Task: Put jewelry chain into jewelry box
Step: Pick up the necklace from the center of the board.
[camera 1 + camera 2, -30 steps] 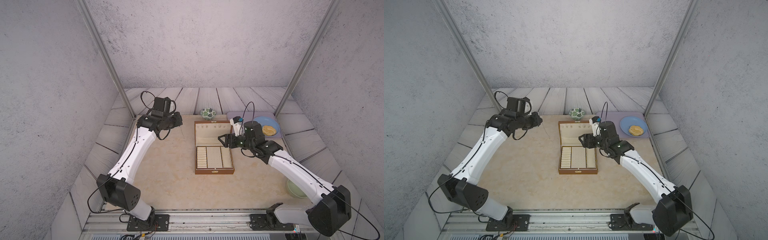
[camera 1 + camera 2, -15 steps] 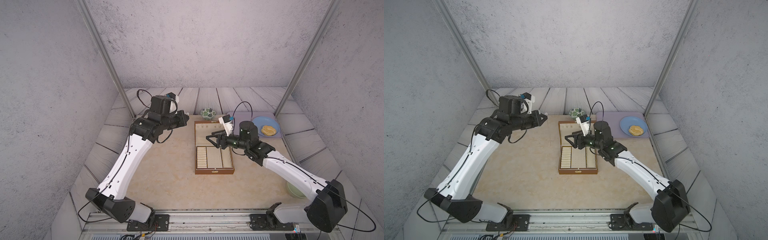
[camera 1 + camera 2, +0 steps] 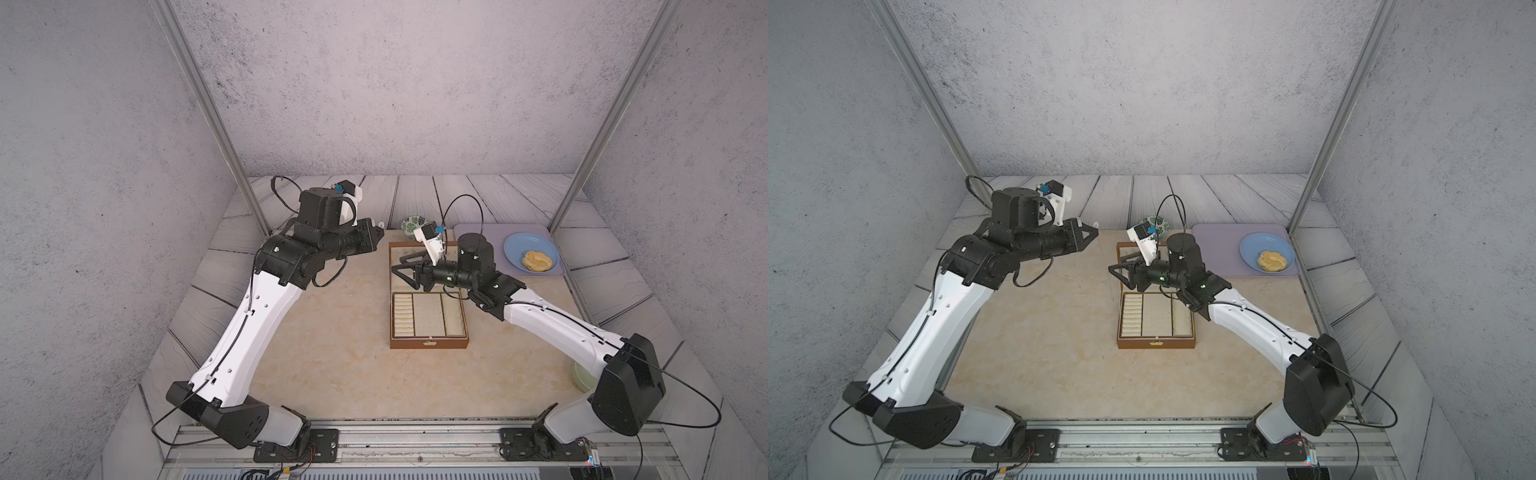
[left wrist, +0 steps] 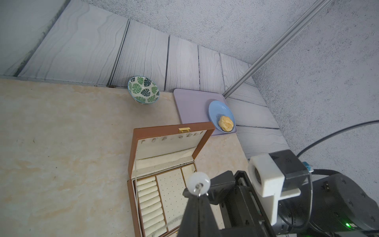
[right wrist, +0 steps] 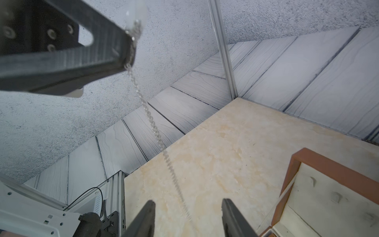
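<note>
Jewelry chain [image 5: 152, 125] hangs from clenched left pincer [image 5: 128, 54], passing between parted jaws of right pincer [image 5: 188, 202].

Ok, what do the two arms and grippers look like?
The left arm and right arm have white link shells and black joints. The left gripper and right gripper are black, with tapering triangular fingers. Black cables loop alongside; a white camera mount with a blue plug sits at each wrist.

jewelry box [image 3: 429, 343]: on table [image 3: 332, 353] | bowl [image 3: 409, 224]: just behind box | tray [image 3: 536, 230]: behind-right (plate [image 3: 518, 245] on it — bun [image 3: 537, 261] on plate)
</note>
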